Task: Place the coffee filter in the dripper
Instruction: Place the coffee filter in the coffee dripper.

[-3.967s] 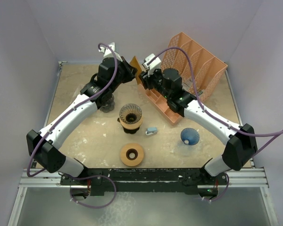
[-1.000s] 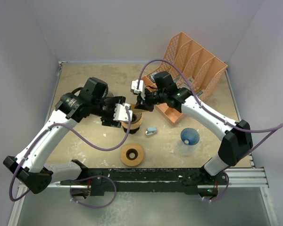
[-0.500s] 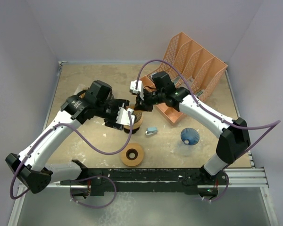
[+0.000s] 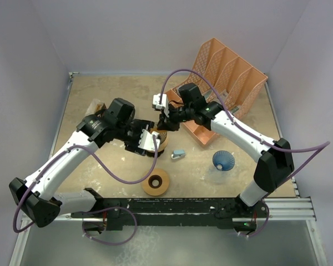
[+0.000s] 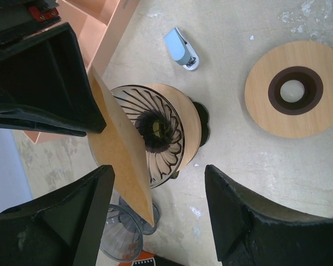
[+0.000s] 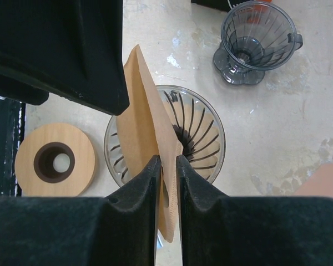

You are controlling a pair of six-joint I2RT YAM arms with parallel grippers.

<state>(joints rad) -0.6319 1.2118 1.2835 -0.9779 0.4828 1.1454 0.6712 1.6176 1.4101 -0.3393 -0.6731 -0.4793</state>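
Observation:
The brown paper coffee filter (image 6: 147, 119) is held on edge above the ribbed glass dripper (image 6: 202, 136), which sits on a wooden collar (image 5: 190, 119). My right gripper (image 6: 166, 163) hangs just over the dripper, its jaws parted a little and the filter's edge held between them. In the left wrist view the filter (image 5: 119, 149) hangs in front of the dripper's (image 5: 166, 130) left rim. My left gripper (image 5: 158, 172) is wide open beside the dripper with nothing in it. From above, both grippers (image 4: 150, 141) (image 4: 165, 123) crowd the dripper (image 4: 159, 145).
A wooden ring (image 4: 155, 181) lies toward the front. A small blue clip (image 4: 178, 154) and a blue cone dripper (image 4: 223, 160) sit to the right. An orange file rack (image 4: 225, 83) stands at the back right. A dark glass dripper (image 6: 258, 41) stands left of the task's dripper.
My left arm has shifted toward the front, closer to the dripper. The right gripper stayed over the dripper and its jaws have closed on the filter.

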